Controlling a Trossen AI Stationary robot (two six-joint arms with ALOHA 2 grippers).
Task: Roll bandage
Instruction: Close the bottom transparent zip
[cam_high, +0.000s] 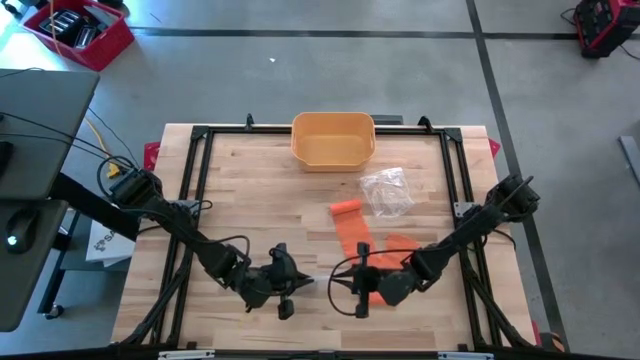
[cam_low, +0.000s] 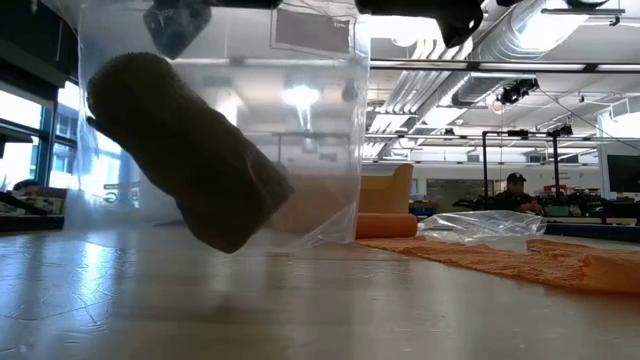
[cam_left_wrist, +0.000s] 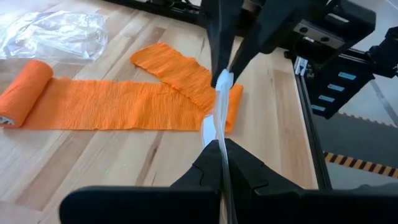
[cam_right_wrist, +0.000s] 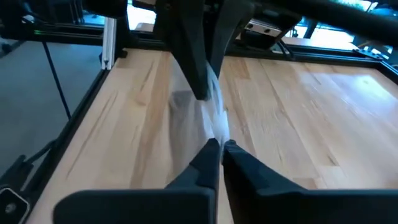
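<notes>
Near the table's front edge, your left gripper (cam_left_wrist: 222, 140) and right gripper (cam_right_wrist: 219, 144) are both pinching a clear bag (cam_low: 215, 130) while the orange bandage (cam_high: 352, 228) is lying half-unrolled behind.

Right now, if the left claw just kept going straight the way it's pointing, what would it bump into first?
Most likely the right gripper. The left gripper faces it, both shut on the same clear plastic bag stretched between them. Beyond lies the orange bandage on the table, though depth is hard to judge.
</notes>
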